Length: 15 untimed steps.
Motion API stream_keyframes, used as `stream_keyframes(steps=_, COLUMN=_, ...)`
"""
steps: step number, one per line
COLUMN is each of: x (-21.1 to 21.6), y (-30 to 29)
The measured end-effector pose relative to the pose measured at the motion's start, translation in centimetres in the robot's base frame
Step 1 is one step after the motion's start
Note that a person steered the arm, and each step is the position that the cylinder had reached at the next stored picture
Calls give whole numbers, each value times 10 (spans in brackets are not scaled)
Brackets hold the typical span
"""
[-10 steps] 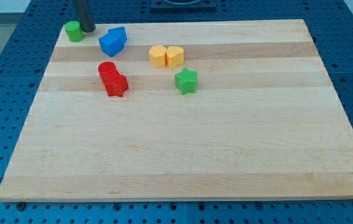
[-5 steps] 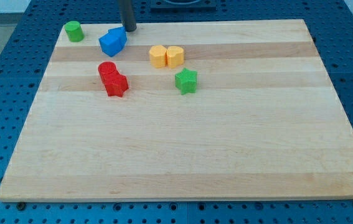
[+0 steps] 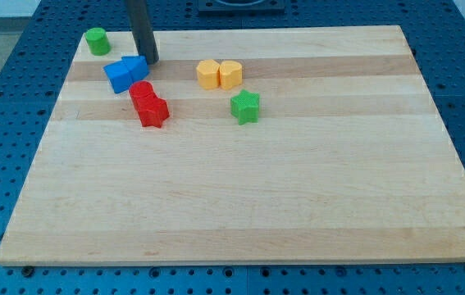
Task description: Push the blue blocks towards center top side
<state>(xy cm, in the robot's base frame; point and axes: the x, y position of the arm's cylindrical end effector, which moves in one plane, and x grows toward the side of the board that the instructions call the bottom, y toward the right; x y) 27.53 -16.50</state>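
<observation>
Two blue blocks sit pressed together at the view's upper left: a cube-like one (image 3: 117, 75) and a smaller one (image 3: 136, 68) to its right. My tip (image 3: 150, 60) stands just at the right of the smaller blue block, touching or nearly touching it. The rod rises from there out of the view's top.
A green cylinder (image 3: 96, 40) stands at the board's top left corner. A red cylinder (image 3: 141, 93) and another red block (image 3: 153, 111) lie just below the blue blocks. Two yellow blocks (image 3: 219, 74) sit side by side near centre top, with a green star-like block (image 3: 245, 106) below them.
My tip moved from beside the green cylinder rightward past the blue blocks' top, then down and left. The blue blocks slid left and slightly down, close to the red cylinder.
</observation>
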Motion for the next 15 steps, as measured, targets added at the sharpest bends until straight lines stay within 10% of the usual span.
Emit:
stream_keyframes(steps=7, x=44, y=-118)
stream_keyframes(steps=9, x=64, y=-56)
stream_keyframes(steps=15, x=-52, y=74)
